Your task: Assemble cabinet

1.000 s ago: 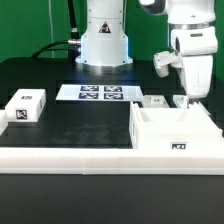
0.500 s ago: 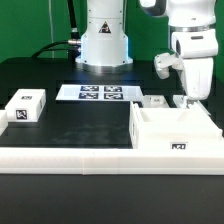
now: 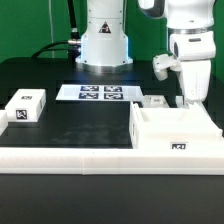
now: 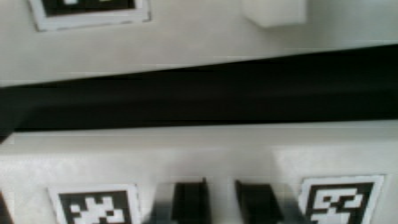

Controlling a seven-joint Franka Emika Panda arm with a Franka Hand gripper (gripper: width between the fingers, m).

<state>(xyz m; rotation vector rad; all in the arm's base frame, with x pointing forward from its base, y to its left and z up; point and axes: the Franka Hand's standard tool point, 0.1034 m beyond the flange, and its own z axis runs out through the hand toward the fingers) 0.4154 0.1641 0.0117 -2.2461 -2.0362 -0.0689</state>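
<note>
The cabinet (image 3: 160,140), a large white open box with a small tag on its front wall, lies at the front on the exterior view's right. My gripper (image 3: 188,96) hangs just behind its back wall, at a small white tagged piece (image 3: 182,101). In the wrist view my two dark fingers (image 4: 191,203) stand close together around a narrow white strip of that piece (image 4: 125,165), which carries a tag on each side of them. My gripper (image 4: 222,203) looks shut on it. Whether the piece is off the table I cannot tell.
A second small white piece (image 3: 155,100) lies beside the first. A white tagged block (image 3: 25,105) sits at the exterior view's left. The marker board (image 3: 100,93) lies in front of the arm's base (image 3: 105,45). A white ledge (image 3: 70,155) runs along the front.
My hand has lowered slightly. The white piece between my fingers has shifted slightly to the exterior view's right.
</note>
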